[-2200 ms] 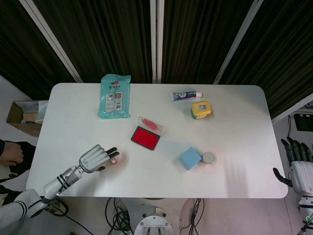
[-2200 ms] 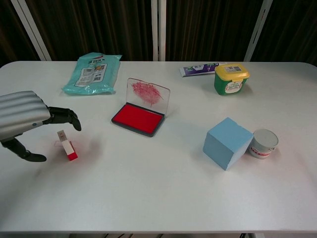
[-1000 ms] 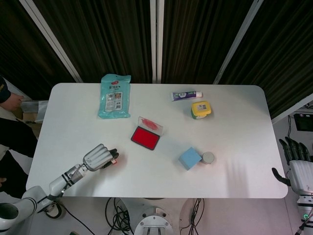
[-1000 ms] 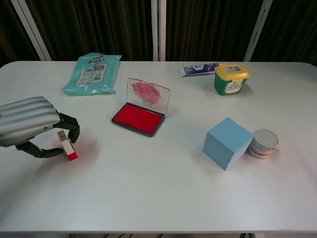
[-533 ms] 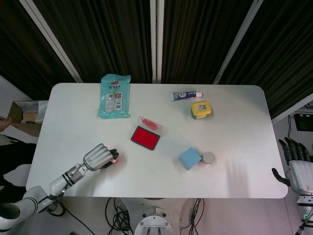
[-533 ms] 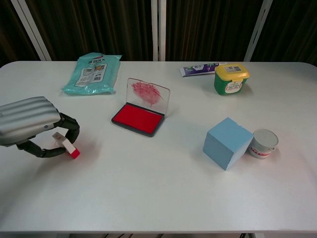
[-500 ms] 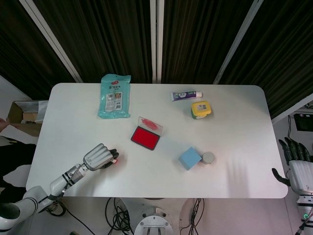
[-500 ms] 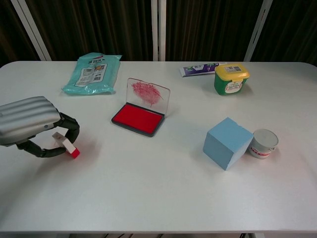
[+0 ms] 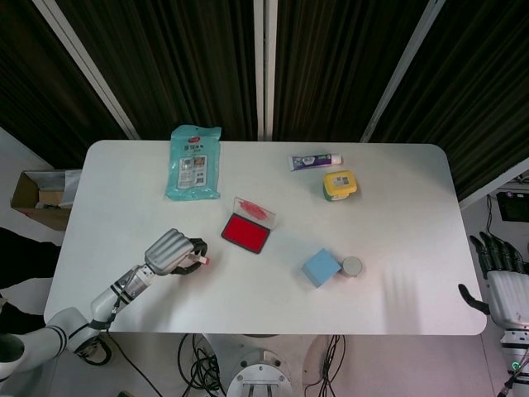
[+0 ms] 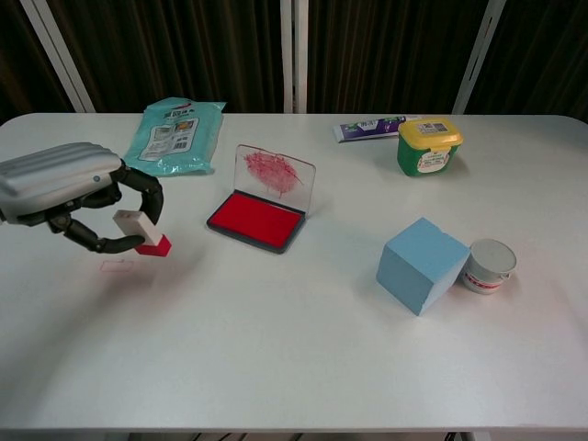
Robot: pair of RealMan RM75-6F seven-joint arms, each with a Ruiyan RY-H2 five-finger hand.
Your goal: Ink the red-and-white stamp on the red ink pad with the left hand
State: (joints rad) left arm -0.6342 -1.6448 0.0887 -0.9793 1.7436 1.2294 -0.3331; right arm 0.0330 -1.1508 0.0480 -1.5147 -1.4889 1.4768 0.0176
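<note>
Left hand (image 10: 69, 188) is gripping the red-and-white stamp (image 10: 142, 231) between its curled dark fingers (image 10: 147, 197) and thumb, carrying it tilted above the table (image 10: 294, 367), red end pointing down and toward the pad. A faint red rectangular stamp mark (image 10: 117, 267) is sitting on the table just below the hand. Red ink pad (image 10: 255, 219) is lying open to the right of the stamp, apart from it, with its clear lid (image 10: 274, 175) standing up, smeared red. In the head view the left hand (image 9: 171, 251) is sitting left of the pad (image 9: 245, 231), stamp tip (image 9: 203, 260) poking out. Right hand (image 9: 500, 273) is hanging off the table's right edge, holding nothing, fingers straight and apart. Teal wipes pack (image 10: 172, 134) is lying at the back left.
</note>
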